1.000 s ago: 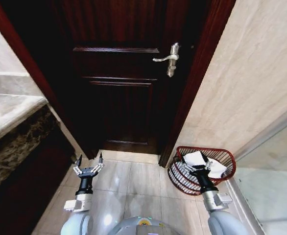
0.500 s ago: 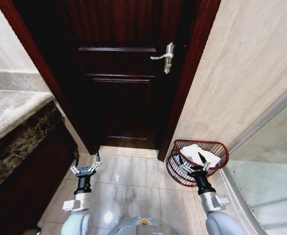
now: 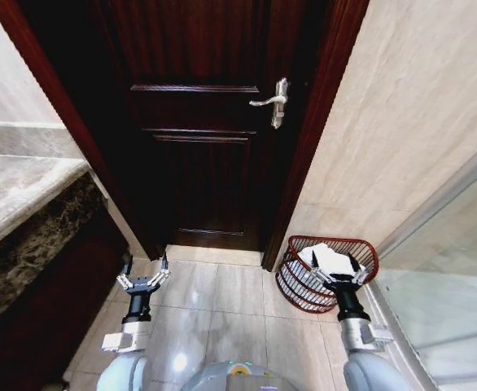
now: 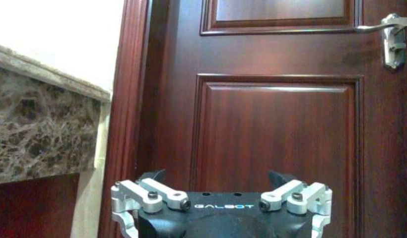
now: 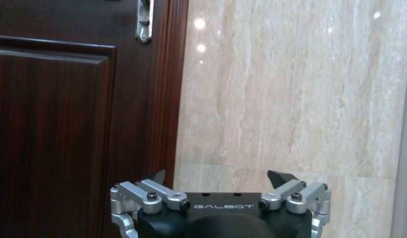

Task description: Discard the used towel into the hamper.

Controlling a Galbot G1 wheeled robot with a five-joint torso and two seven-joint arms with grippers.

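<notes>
The hamper (image 3: 299, 287), a small round reddish-brown wire basket, stands on the floor by the door frame at the right. A white towel (image 3: 326, 257) lies inside it. My right gripper (image 3: 336, 269) hangs open in front of the hamper's near rim, holding nothing. My left gripper (image 3: 146, 272) is open and empty above the floor tiles at the left. In the wrist views, the left gripper (image 4: 217, 174) faces the dark door and the right gripper (image 5: 218, 174) faces the beige wall beside the frame.
A dark wooden door (image 3: 198, 147) with a silver handle (image 3: 273, 101) is shut straight ahead. A marble counter (image 3: 19, 204) runs along the left. Beige tiled wall (image 3: 417, 122) and a glass panel (image 3: 450, 285) close off the right. Glossy floor tiles (image 3: 222, 309) lie between.
The head view has shifted between frames. My right gripper now sits farther right against the hamper. The towel stays in the hamper and the left arm holds its pose.
</notes>
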